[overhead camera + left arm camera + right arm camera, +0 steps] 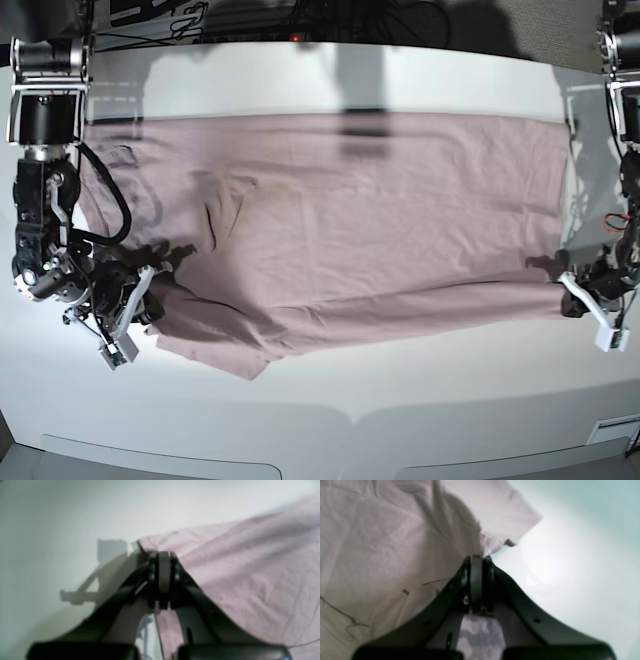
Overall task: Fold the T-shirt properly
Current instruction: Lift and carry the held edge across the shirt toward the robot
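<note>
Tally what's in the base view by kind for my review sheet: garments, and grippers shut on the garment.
Garments: 1, the mauve-pink T-shirt
Grippers shut on it: 2, the left gripper and the right gripper
Total: 3

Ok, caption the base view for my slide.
Left gripper and right gripper pinch the near edge of a spread mauve-pink T-shirt, one at each end.
</note>
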